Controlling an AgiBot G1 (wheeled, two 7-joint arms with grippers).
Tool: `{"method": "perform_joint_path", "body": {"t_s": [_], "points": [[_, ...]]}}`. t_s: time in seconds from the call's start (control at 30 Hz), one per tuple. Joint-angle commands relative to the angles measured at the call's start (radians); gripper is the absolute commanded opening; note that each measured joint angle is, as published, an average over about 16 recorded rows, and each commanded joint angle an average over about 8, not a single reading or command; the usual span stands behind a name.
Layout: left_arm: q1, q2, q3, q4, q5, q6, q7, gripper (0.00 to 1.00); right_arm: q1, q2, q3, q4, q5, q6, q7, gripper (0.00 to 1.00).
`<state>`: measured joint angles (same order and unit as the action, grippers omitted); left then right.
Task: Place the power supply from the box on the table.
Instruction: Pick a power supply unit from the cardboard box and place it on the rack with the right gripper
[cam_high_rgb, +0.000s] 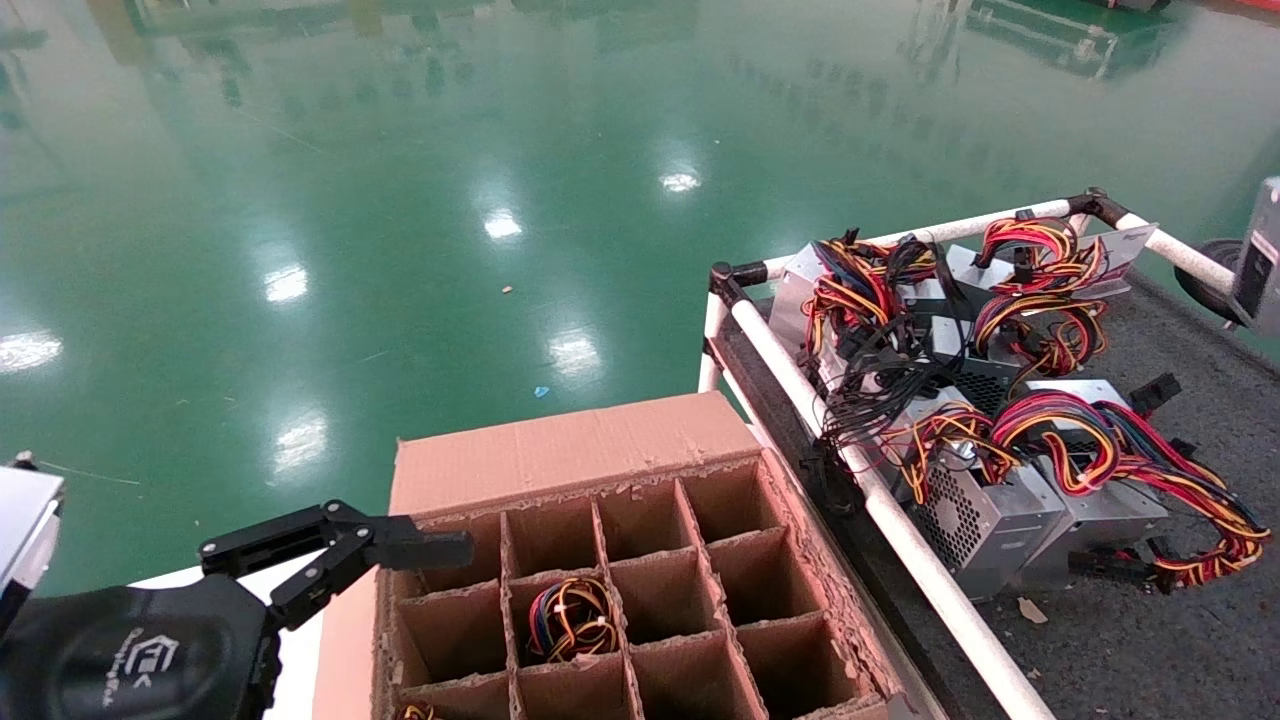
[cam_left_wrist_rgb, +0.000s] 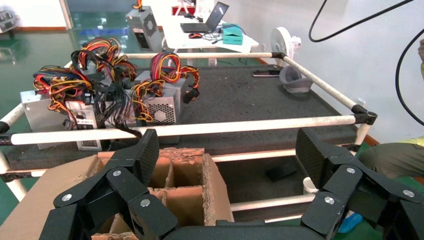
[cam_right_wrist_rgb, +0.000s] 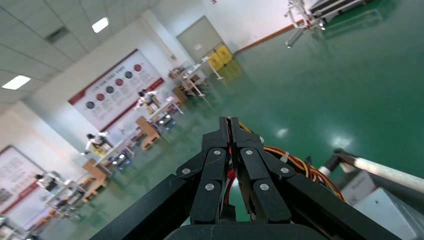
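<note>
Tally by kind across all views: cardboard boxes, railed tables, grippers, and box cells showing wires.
box: 1
table: 1
grippers: 2, left gripper and right gripper
cells showing wires: 2
Total: 6

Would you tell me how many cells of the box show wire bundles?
2: one bundle in the box, second column from the left; another barely showing at the head view's bottom edge. More may be hidden.

Factory hall, glossy green floor (cam_high_rgb: 400, 150), workbenches (cam_right_wrist_rgb: 150, 127), wall posters (cam_right_wrist_rgb: 112, 87)
</note>
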<state>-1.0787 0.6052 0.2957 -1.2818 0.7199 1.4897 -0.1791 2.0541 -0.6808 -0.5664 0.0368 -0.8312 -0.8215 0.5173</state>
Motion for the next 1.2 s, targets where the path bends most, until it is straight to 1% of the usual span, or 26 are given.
{"method": "perform_joint_path", "body": {"t_s": [0.03,0.2,0.33,0.53,0.8,1.2], "points": [[0.0,0.0,0.0,0.0,0.0,0.0,0.0,1.0,-0.008,-0.01,-0.002,-0.015,-0.003,0.017,-0.016,0.0],[0.0,0.0,0.0,0.0,0.0,0.0,0.0,1.0,-0.041,-0.034,-0.002,-0.033,-0.004,0.055,-0.053,0.0],[0.0,0.0,0.001,0.0,0.0,0.0,0.0,1.0,-0.069,-0.044,0.002,-0.035,0.002,0.048,-0.073,0.0],[0.0,0.0,0.001,0.0,-0.001,0.0,0.0,1.0,-0.106,-0.041,0.015,-0.033,0.022,-0.026,-0.072,0.0],[0.0,-0.001,0.001,0.0,-0.001,-0.001,0.001,1.0,-0.142,-0.042,0.024,-0.032,0.034,-0.136,-0.043,0.0],[0.0,-0.001,0.002,0.0,-0.001,-0.001,0.001,1.0,-0.168,-0.082,0.017,-0.033,0.024,-0.214,-0.003,0.0]]}}
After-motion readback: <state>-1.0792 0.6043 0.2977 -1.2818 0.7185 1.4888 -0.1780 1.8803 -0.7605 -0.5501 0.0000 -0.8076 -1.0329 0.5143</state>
